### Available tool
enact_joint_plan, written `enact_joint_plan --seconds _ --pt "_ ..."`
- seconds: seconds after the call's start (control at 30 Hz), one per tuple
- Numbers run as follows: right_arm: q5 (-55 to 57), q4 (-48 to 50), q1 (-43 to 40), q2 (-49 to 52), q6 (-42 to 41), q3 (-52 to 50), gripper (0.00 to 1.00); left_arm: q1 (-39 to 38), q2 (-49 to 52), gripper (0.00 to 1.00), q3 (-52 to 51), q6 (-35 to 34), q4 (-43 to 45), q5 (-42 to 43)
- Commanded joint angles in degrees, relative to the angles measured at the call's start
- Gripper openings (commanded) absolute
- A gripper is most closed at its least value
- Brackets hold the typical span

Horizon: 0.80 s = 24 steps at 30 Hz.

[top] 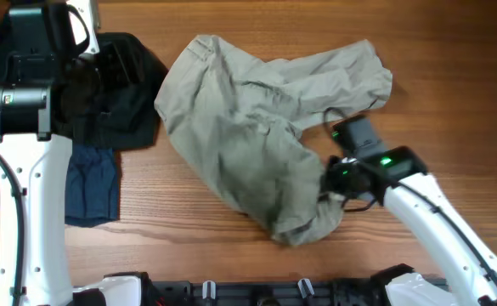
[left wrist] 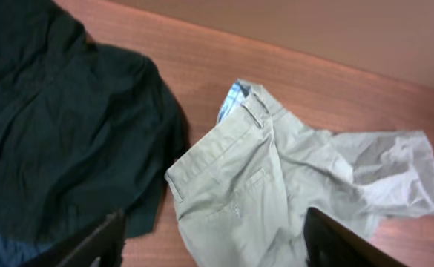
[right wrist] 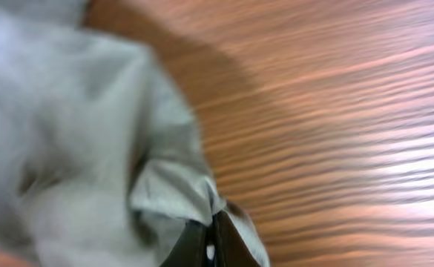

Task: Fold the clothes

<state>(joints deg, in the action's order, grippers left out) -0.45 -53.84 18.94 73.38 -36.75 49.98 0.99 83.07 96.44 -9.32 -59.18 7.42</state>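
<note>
The wrinkled pale khaki-grey cotton garment (top: 248, 127) lies crumpled on the brown wooden tabletop (top: 231, 25), just beside a rumpled black fabric garment (top: 121, 93). The right gripper (right wrist: 208, 243), blurred, seems clamped on a fold at its near edge. The left gripper (left wrist: 217, 248) hangs above the waistband, spread wide, holding nothing.

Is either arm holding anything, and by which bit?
Yes. The right gripper has its jaws pinched on a fold of the wrinkled pale khaki cotton garment, at its right-hand edge. The left gripper holds nothing.
</note>
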Motion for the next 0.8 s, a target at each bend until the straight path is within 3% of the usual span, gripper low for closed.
enact_joint_plan --seconds 0.0,0.13,0.17,0.27,0.37,0.43,0.5,0.57,0.63,0.73,0.77 --pt "1.73 1.42 -11.21 0.0 10.19 0.76 0.04 0.22 2.12 0.71 0.2 -0.11 -0.74 0.7" --pt "-2.89 7.26 -26.21 0.87 19.08 0.76 0.04 0.02 4.63 0.61 0.17 -0.11 -1.75 0.68" --pt "-6.1 10.23 -30.03 1.97 21.64 0.76 0.04 0.02 5.46 0.54 0.15 -0.11 -2.23 0.7" --pt "-9.66 15.87 -33.64 6.08 24.87 0.76 0.04 0.02 6.73 0.4 0.15 -0.09 -4.42 0.66" --pt "-14.82 17.68 -34.4 11.37 26.05 2.58 0.05 0.02 8.26 0.19 0.15 -0.09 -8.5 0.68" --pt "-19.41 11.98 -34.38 12.46 26.25 7.56 0.69 -0.63 9.49 0.14 -0.2 -0.11 -12.7 0.7" --pt "-21.07 2.89 -34.32 11.82 28.74 13.92 0.82 -2.12 9.97 0.14 -3.5 -0.07 -14.36 0.7" --pt "-25.97 -5.38 -34.23 10.58 34.07 16.76 0.88 -3.41 9.97 0.18 -11.74 0.15 -10.14 0.96" --pt "-29.55 -10.91 -34.23 10.38 37.9 16.72 0.89 -3.48 9.97 0.26 -20.74 4.31 -2.82 7.54" --pt "-32.96 -14.84 -33.94 10.38 41.33 16.61 0.9 -3.45 10.05 0.52 -32.81 9.42 10.71 14.71" --pt "-32.96 -14.84 -33.44 10.36 41.33 16.37 0.9 -3.45 10.19 0.55 -35.21 9.79 14.14 14.67"
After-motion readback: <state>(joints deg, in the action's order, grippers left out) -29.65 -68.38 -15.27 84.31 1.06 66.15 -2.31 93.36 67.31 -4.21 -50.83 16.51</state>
